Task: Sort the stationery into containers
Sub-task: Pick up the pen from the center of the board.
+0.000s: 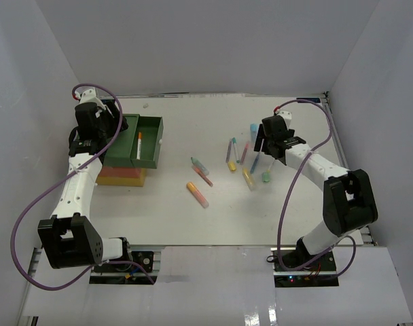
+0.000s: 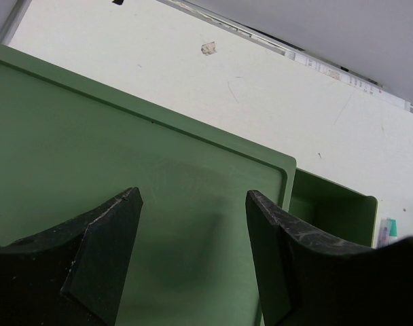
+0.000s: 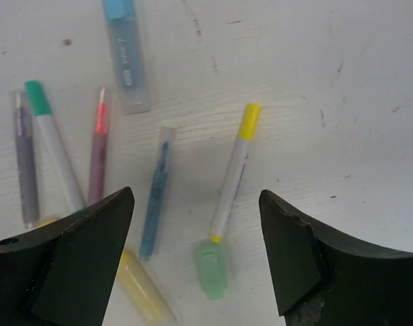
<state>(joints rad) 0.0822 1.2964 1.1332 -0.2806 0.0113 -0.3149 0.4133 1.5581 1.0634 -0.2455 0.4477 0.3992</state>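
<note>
The containers stand stacked at the left: a dark green bin (image 1: 147,141) on top, a red one under it and a yellow one (image 1: 121,178) at the bottom. The green drawer (image 2: 329,204) is pulled out to the right and holds an orange pen (image 1: 138,145). My left gripper (image 1: 96,139) (image 2: 193,195) is open and empty just above the green bin's lid (image 2: 125,156). My right gripper (image 1: 261,151) (image 3: 196,195) is open and empty above a cluster of pens. A white pen with a yellow cap, a green object and a blue pen (image 3: 155,200) lie between its fingers.
More of the cluster shows in the right wrist view: a yellow highlighter (image 3: 145,292), a red-tipped pen (image 3: 98,153), a teal-capped pen (image 3: 54,149), a purple pen (image 3: 26,159) and a blue-capped clear case (image 3: 125,58). Three markers (image 1: 201,170) (image 1: 197,193) lie mid-table. White walls surround the table.
</note>
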